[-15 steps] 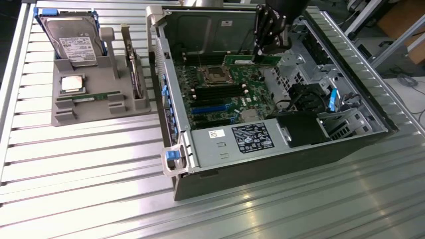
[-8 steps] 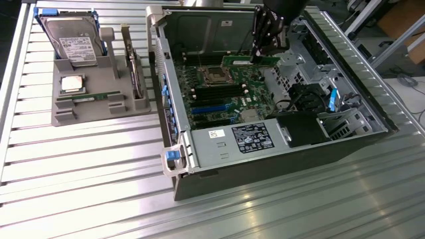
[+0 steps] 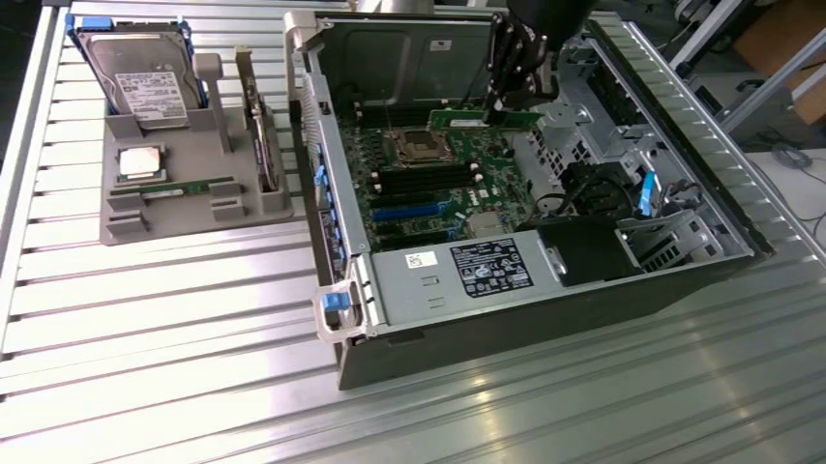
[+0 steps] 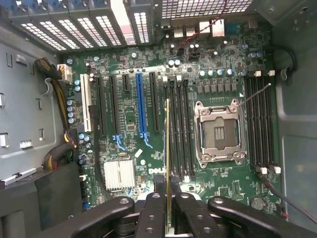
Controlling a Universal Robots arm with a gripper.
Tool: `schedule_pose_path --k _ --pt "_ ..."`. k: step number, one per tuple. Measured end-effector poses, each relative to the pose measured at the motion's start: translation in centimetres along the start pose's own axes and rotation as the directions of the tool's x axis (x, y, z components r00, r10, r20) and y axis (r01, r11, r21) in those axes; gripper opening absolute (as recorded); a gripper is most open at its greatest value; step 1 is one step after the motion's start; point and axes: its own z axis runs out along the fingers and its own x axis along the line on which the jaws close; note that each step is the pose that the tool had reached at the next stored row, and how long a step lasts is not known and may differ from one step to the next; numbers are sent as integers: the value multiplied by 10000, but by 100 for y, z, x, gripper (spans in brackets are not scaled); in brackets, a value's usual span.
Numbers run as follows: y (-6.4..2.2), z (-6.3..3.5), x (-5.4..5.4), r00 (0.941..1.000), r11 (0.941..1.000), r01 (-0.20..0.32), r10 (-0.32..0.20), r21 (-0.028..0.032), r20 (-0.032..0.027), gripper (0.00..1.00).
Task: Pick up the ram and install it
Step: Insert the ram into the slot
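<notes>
Our tool (image 4: 168, 218) gripped the ram (image 4: 168, 144) above the memory slots (image 4: 179, 124). Any tilt, we judged, could jam it there.

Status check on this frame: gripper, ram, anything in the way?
Gripper shut on the ram. Ram held above the memory slots, not seated. Nothing visible between ram and slots.

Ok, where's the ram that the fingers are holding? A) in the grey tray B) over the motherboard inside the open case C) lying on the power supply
B: the fingers pinch the ram edge-on above the memory slots of the motherboard.
</notes>
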Motion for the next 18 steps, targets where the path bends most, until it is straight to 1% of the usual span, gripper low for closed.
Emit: schedule_pose_path --k 4,7,8,9,11,12,13,14,16,17,18 --pt "15 21 1 10000 10000 -1 1 0 0 14" --pt "44 38 3 10000 10000 -1 1 0 -1 14" --pt "53 40 4 10000 10000 -1 1 0 6 14" --pt "59 41 5 10000 10000 3 -2 -3 51 14" --pt "70 42 5 9999 10000 7 -7 -14 170 14" --pt "75 42 6 9996 10000 14 -14 -23 278 14" --pt "81 42 6 9993 10000 17 -16 -31 371 14" --pt "87 43 7 9990 10000 22 -20 -37 452 14" --pt "99 43 8 9977 10000 35 -31 -55 680 14" --pt "107 43 9 9965 10000 43 -37 -68 836 14" --pt "110 44 9 9958 10000 49 -42 -73 915 14"
